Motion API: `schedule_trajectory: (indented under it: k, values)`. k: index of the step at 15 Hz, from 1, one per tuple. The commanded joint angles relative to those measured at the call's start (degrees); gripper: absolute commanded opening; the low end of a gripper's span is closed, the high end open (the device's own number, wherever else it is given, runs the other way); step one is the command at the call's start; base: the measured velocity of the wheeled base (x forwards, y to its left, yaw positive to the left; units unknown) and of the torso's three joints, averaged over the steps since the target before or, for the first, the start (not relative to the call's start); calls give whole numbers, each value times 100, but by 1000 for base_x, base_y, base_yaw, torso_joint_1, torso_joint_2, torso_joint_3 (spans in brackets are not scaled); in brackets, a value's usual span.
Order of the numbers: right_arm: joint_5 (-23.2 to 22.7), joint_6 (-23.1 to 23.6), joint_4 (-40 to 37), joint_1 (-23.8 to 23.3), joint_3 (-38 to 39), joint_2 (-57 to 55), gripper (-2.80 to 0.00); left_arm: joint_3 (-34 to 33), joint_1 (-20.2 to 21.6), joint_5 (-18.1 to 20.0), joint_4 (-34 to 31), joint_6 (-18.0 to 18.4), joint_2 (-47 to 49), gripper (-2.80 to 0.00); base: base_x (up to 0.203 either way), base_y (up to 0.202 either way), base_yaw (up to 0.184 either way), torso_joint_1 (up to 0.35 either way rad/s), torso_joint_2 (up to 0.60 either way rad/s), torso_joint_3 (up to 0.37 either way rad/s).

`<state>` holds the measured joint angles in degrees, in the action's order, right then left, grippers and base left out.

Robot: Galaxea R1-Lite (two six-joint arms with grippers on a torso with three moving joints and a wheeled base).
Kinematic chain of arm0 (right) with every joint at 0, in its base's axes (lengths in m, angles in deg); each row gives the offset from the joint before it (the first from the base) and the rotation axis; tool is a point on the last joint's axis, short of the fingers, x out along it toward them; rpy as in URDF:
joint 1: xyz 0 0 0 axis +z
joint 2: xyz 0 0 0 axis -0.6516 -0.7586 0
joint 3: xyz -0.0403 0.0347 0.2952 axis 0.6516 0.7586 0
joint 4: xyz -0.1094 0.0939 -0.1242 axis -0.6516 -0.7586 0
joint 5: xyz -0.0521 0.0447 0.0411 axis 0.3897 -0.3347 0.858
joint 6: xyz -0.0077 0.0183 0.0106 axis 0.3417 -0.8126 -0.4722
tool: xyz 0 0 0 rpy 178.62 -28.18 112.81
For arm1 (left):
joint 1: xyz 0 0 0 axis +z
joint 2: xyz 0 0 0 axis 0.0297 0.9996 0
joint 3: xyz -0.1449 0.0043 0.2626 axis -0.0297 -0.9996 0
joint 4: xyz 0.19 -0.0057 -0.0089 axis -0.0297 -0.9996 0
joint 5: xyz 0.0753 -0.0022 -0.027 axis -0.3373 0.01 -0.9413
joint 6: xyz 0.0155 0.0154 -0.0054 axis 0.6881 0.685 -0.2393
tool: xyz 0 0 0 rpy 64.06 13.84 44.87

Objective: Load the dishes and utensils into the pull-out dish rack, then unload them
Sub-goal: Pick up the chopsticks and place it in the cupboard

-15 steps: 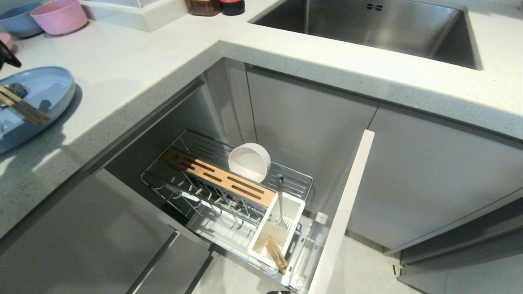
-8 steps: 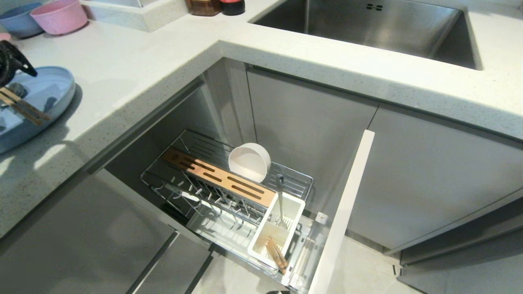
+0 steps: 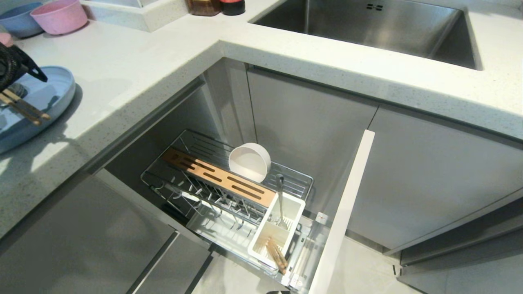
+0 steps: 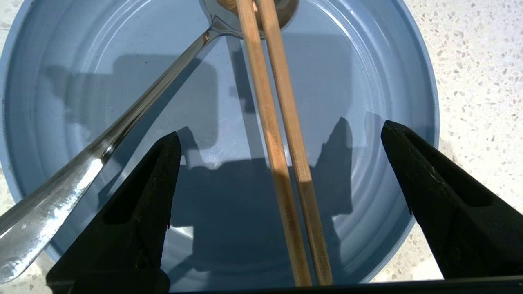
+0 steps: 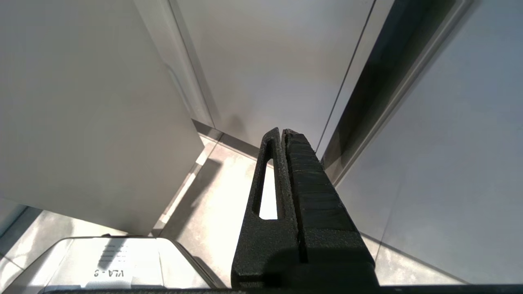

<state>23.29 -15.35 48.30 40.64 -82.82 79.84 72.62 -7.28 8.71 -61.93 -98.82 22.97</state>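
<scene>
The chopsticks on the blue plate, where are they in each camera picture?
Head view: the chopsticks lie at the far left edge, across the blue plate on the counter, just below the left gripper.
Left wrist view: the chopsticks run up the middle, between the open gripper's fingers, beside the spoon.
Right wrist view: not in it; only cabinet doors and floor.
Shared landmark: the blue plate.

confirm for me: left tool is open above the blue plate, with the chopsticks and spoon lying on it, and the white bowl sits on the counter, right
Not quite. The white bowl sits in the pull-out dish rack, as the head view shows. The rest holds: the left tool is open above the blue plate, where chopsticks and spoon lie.
</scene>
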Motion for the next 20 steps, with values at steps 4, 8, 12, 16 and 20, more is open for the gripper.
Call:
schedule_trajectory:
  k: [4, 8, 12, 16, 20]
  values:
    - [-1, 0, 0, 2, 9, -5, -280, -92, 28, -17, -34, -27, 44, 0, 0, 0, 0, 0, 0, 0]
    - [-1, 0, 0, 2, 9, -5, -280, -96, 35, -17, -31, -27, 48, 0, 0, 0, 0, 0, 0, 0]
    - [-1, 0, 0, 2, 8, -5, -280, -181, 63, -11, -31, -27, 49, 0, 0, 0, 0, 0, 0, 0]
    - [-1, 0, 0, 2, 1, -5, -280, -254, 107, -8, -22, -36, 57, 0, 0, 0, 0, 0, 0, 0]
    - [-1, 0, 0, 2, 9, -5, -280, -254, 107, -8, -22, -36, 57, 0, 0, 0, 0, 0, 0, 0]
